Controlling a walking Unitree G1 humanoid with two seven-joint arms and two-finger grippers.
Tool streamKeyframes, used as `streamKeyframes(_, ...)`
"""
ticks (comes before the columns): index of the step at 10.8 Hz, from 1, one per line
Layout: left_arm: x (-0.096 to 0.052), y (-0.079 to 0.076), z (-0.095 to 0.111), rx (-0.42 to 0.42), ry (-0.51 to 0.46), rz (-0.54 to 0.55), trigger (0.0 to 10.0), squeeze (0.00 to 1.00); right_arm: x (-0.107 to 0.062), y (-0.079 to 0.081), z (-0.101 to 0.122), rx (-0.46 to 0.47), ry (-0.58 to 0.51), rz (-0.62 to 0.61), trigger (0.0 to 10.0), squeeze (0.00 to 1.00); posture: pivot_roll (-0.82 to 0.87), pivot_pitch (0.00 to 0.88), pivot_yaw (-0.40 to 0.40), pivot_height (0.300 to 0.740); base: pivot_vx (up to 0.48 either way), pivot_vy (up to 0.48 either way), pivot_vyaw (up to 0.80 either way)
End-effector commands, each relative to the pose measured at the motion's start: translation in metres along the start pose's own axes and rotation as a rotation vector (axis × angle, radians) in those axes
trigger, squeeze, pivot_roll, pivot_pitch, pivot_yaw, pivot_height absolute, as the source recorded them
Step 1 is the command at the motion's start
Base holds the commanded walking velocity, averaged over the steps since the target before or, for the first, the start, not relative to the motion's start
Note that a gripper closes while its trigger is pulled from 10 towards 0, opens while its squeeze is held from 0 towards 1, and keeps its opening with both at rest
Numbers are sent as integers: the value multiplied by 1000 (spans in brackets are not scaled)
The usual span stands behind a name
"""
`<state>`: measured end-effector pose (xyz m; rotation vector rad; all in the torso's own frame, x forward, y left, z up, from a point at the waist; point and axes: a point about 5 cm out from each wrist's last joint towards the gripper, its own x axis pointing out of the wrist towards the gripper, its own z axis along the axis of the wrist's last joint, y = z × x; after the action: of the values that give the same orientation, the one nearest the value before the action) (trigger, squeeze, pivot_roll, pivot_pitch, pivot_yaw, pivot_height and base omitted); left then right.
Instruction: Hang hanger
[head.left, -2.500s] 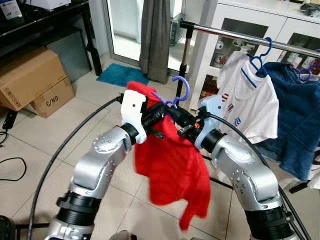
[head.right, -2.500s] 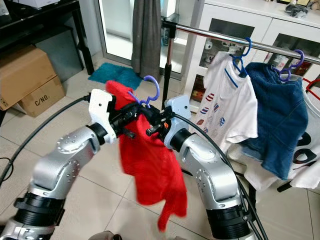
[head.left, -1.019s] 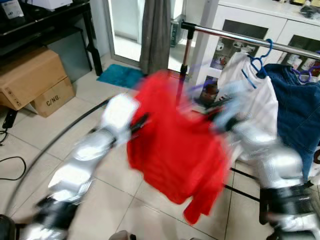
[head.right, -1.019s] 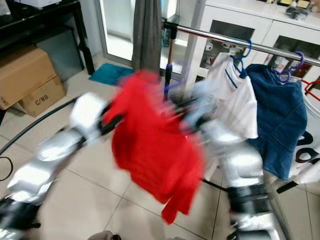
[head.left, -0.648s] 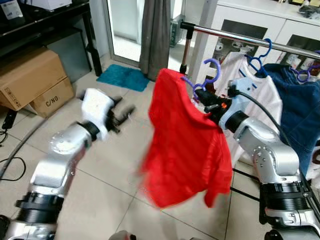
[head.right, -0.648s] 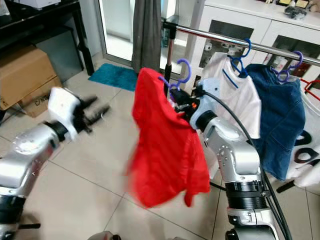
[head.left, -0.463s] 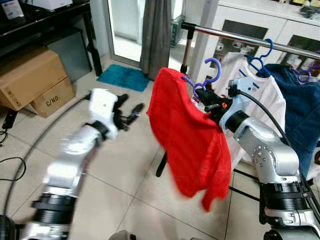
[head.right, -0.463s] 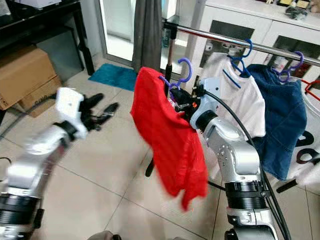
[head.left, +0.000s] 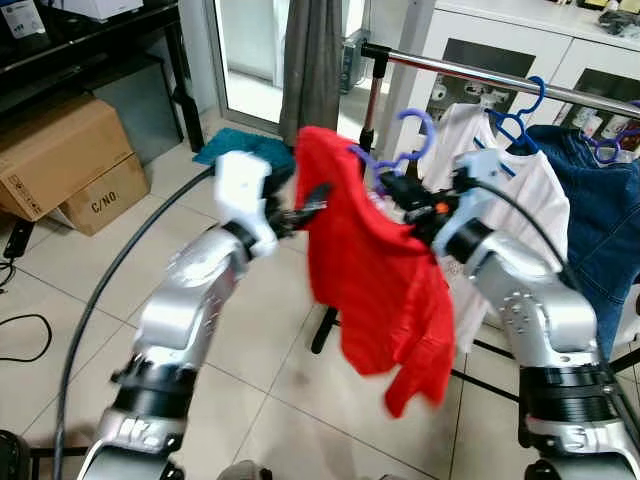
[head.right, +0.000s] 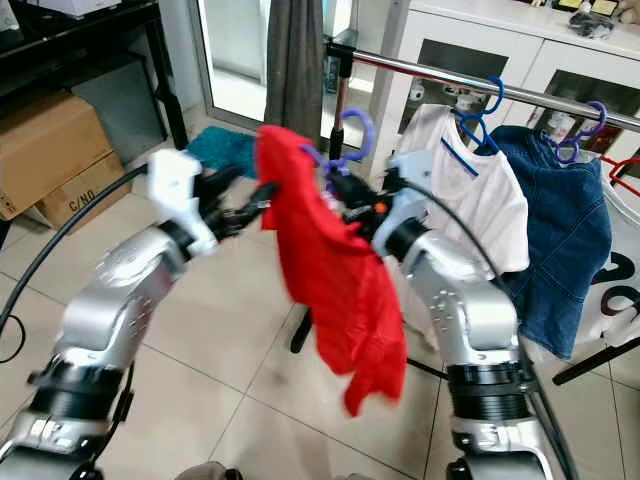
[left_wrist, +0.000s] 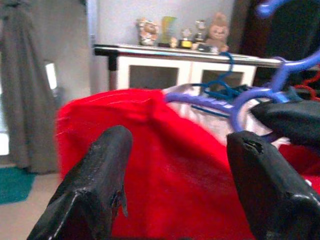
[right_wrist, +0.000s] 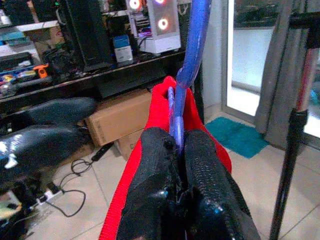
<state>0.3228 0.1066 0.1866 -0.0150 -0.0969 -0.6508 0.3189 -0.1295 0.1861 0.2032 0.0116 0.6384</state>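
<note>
A red shirt (head.left: 370, 270) hangs on a purple hanger (head.left: 415, 135), held in the air in front of the chrome clothes rail (head.left: 480, 75) and below its height. My right gripper (head.left: 395, 195) is shut on the hanger's neck, seen up close in the right wrist view (right_wrist: 182, 145), where the purple stem (right_wrist: 192, 50) rises between the fingers. My left gripper (head.left: 305, 205) is open at the shirt's left shoulder. In the left wrist view its fingers (left_wrist: 100, 185) straddle the red cloth (left_wrist: 165, 165) without closing on it.
On the rail hang a white shirt (head.left: 510, 200) on a blue hanger and a denim garment (head.left: 600, 230). The rack's upright pole (head.left: 370, 90) stands just behind the red shirt. Cardboard boxes (head.left: 60, 160), a grey curtain (head.left: 310, 60), a teal mat (head.right: 205, 145) and a white cabinet (head.left: 520, 50) surround the spot.
My left arm, flung out to the left after letting go, has swung back to the shirt's shoulder. The right gripper keeps the hanger and has shifted a little left; the shirt swings.
</note>
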Motion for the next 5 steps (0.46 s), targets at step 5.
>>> streamKeyframes(5,4,-2,-17,16,133,-67,10000,0,1,8,18,-39,-78,58,0,0,-86,0,-30,740,0,0,0)
